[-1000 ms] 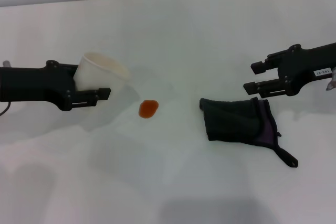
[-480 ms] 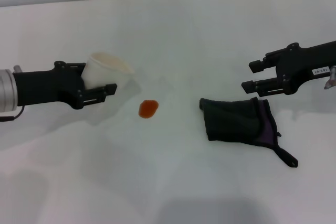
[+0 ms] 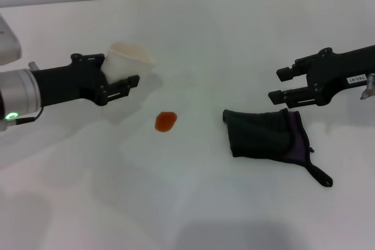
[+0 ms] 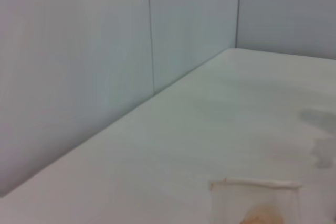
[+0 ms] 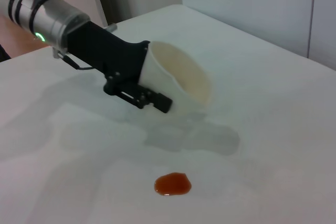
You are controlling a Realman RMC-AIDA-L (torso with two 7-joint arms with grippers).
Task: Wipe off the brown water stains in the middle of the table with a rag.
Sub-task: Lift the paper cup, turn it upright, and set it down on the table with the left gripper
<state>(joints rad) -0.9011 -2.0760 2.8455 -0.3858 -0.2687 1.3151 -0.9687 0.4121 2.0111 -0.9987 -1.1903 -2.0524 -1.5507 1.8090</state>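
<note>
Head view: the brown water stains (image 3: 166, 122) are seen as one small oval orange-brown blot on the table (image 3: 193, 203), near its middle. The same blot is also caught in the right wrist view (image 5: 172, 184), lying on bare white surface.

The rag (image 3: 266, 133) is found to the right of the blot, well apart from it, lying flat and crumpled on the tabletop. Its dark cloth is edged with a purple lining on the right side, and a thin black tail is trailed out toward the near right.

Just behind the rag's far right corner, the right gripper (image 3: 280, 84) is held over the table, apart from the cloth. Its two fingers are spread with a clear gap between them, and nothing is gripped.

On the other side of the blot, up and to the left, a white paper cup (image 3: 125, 62) is clenched by the left gripper (image 3: 128, 72). The cup is tilted, its open mouth turned toward the middle of the table, and a brownish tint is visible inside it in the right wrist view (image 5: 178, 80). Only a pale edge of the cup is shown in the left wrist view.
</note>
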